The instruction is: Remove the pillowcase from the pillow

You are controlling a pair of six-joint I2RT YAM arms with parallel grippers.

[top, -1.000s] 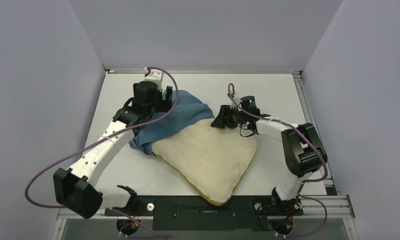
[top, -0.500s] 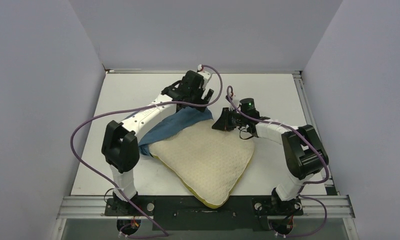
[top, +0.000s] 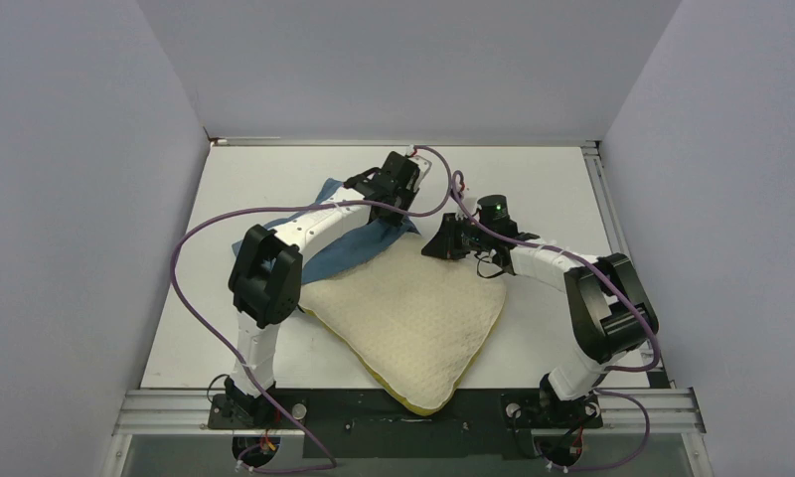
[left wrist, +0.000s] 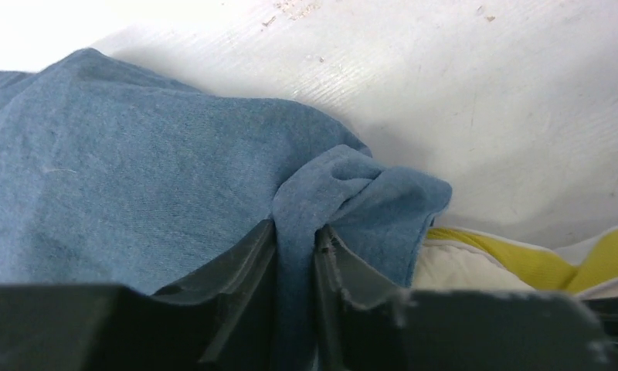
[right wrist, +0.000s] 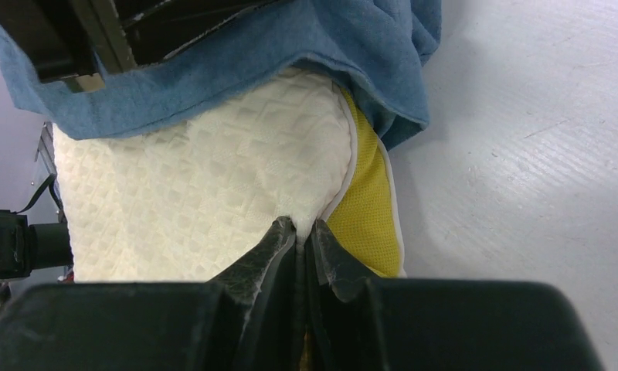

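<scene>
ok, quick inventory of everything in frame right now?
pillowcase: 1, slate blue, far-left of table, bunched over the pillow's far corner
pillow: 1, cream quilted with mustard edge, table centre, mostly uncovered
table: 1, white, under everything
walls: 3, pale grey, around the table
left gripper: 1, black, shut on a pillowcase fold
right gripper: 1, black, shut on the pillow's far edge

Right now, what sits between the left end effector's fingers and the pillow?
Only pillowcase cloth: the left wrist view shows the left end effector pinching a blue fold, which drapes onto the pillow edge.
</scene>
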